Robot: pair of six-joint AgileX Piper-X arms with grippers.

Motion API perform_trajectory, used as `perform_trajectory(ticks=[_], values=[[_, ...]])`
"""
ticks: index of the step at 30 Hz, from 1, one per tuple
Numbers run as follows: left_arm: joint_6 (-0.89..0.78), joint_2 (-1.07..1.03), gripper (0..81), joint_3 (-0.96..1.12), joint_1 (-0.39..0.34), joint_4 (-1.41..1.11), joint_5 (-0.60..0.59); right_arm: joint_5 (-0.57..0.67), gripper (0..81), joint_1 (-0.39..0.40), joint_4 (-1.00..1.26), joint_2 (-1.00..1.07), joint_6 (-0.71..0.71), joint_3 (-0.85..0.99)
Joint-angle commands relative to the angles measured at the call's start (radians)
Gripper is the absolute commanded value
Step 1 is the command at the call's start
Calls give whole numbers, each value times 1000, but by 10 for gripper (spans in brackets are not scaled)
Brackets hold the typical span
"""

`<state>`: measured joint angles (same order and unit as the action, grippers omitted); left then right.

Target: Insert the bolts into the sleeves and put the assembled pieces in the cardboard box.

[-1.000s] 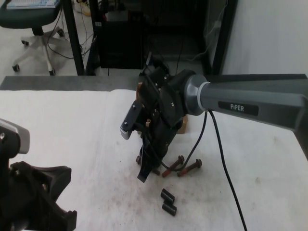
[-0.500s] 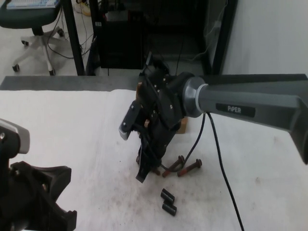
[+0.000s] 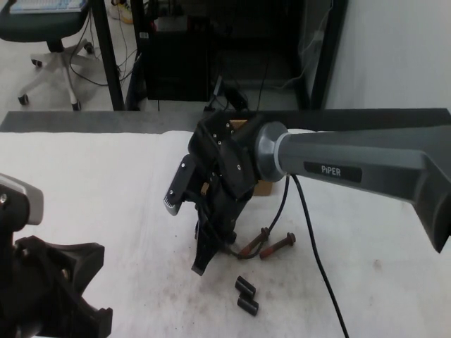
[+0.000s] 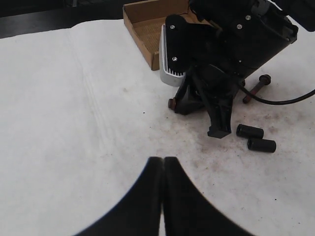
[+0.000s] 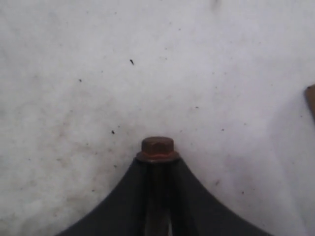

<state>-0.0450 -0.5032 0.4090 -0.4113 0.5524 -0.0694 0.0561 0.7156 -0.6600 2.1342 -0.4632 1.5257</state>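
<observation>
My right gripper (image 5: pixel 157 164) is shut on a rusty bolt (image 5: pixel 157 146) whose hex head sticks out past the fingertips, just above the white cloth. From above, that gripper (image 3: pixel 201 264) points down, left of two loose bolts (image 3: pixel 276 245) and two black sleeves (image 3: pixel 246 294). In the left wrist view, both sleeves (image 4: pixel 256 138) lie close beside the right gripper (image 4: pixel 219 129). The cardboard box (image 4: pixel 147 29) stands behind it, partly hidden by the arm. My left gripper (image 4: pixel 163 162) is shut on nothing, well short of the parts.
White cloth (image 3: pixel 106 204) covers the bench, with open room to the left of the parts. A black cable (image 3: pixel 317 260) trails from the right arm across the cloth near the loose bolts. The left arm's gripper (image 3: pixel 49 296) fills the near left corner.
The right arm has swung a little to the left and lower with the bolt, away from the loose bolts. The left arm has kept still.
</observation>
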Motion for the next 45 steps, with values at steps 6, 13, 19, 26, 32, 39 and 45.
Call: perform_trajectory(ticks=[6,13,19,26,32,39,45], values=[[1,-1,3,-2,1,-11,8,3,8,7,-77,2,92,-3],[1,-1,3,1,1,-42,-163,37,8,-22,-31,-195,282,-2],[-99,-102,3,7,1,-125,-379,119,8,-118,-36,-397,402,-21],[-117,-416,3,173,-1,-131,-487,169,8,-248,-46,-637,463,-137],[-100,-775,20,477,-46,-128,-485,183,8,-332,-94,-873,471,-322],[-89,-1171,318,837,-117,70,-485,212,8,-445,-106,-1097,471,-490],[-67,-1432,406,1093,-164,405,-321,225,8,-548,-129,-1218,471,-545]])
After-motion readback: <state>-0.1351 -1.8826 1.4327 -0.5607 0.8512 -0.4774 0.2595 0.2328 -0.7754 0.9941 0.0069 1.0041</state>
